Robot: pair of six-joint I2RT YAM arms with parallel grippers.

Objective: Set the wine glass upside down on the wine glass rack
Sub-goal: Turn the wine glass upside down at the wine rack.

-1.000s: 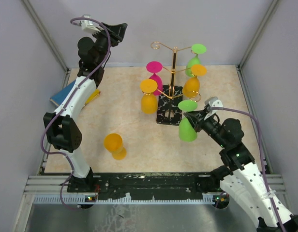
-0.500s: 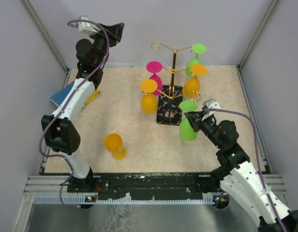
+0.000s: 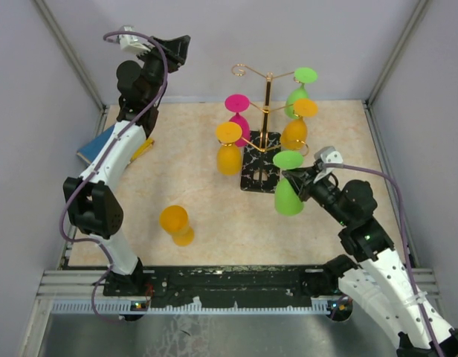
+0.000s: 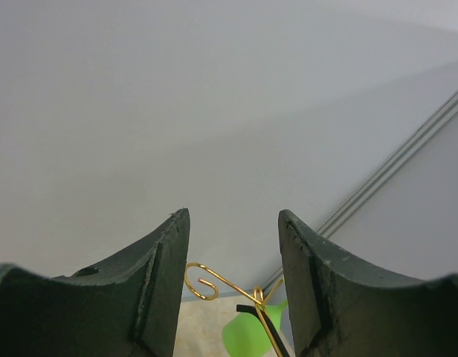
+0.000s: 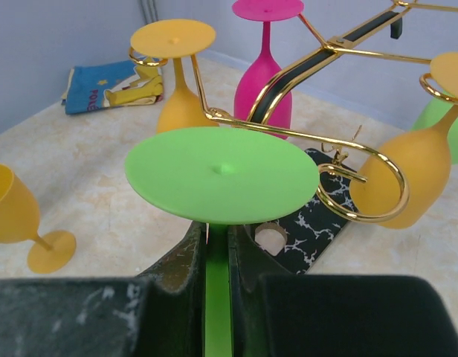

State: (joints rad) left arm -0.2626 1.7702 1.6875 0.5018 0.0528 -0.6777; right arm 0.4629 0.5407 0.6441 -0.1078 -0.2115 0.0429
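One inverted lime-green plastic wine glass [image 5: 221, 172], mid-carry w/ stem in near-shut right gripper [image 5: 216, 242]; next prob. slide onto 3 o'clock curl of gold wire rack [image 5: 311, 223].

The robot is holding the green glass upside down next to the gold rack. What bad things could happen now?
1. The green glass is pinched only by its thin stem in the right arm's jaws, so it might tilt or slip.
2. Its wide foot is close to the curled gold hook of the wine glass rack. A bump could shake the rack.
3. The hanging orange glass is right beside that hook and could get knocked.
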